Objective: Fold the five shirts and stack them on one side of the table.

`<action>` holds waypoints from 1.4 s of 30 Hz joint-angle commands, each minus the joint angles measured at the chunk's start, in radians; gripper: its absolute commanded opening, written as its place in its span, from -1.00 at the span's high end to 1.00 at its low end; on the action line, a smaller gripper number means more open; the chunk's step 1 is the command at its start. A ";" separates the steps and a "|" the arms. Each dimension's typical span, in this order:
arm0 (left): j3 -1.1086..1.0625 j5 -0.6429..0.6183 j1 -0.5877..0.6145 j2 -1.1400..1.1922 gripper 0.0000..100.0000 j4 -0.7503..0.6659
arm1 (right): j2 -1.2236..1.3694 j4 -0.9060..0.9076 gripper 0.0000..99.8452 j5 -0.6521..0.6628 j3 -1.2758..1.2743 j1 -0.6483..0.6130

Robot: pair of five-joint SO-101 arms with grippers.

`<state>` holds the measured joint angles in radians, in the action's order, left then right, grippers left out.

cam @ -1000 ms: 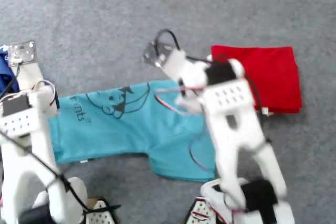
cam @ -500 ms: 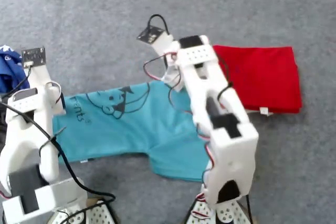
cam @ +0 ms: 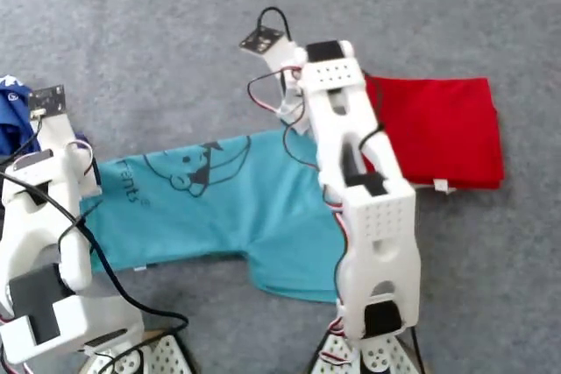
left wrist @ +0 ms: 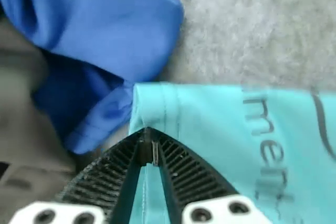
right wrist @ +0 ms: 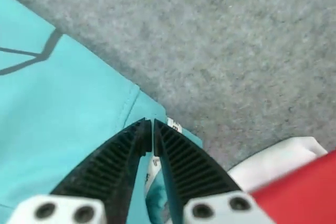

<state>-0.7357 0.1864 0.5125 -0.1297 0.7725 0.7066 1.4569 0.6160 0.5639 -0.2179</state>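
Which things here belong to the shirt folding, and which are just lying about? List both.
Job: teal shirt, pinched by left gripper and right gripper; folded red shirt; blue shirt.
Lying about: grey table cover; white cloth by the red shirt, unclear if a shirt.

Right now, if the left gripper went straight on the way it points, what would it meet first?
The left gripper pinches the teal shirt at its hem. Straight ahead lies more of that hem, then probably the table top under it, though depth is unclear.
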 commanded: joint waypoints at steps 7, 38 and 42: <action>0.058 0.092 -0.033 -0.316 0.94 0.245 | -0.012 0.147 0.97 0.000 0.200 0.014; -0.483 0.436 0.154 -0.713 0.94 0.396 | 0.156 0.143 0.97 -0.006 0.222 -0.002; -0.473 0.436 0.154 -0.717 0.94 0.396 | 0.200 0.138 0.97 -0.006 0.229 0.018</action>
<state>-1.2160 0.6160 0.6567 -0.8278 1.1638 0.9076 1.6057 0.6160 0.7848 -0.2194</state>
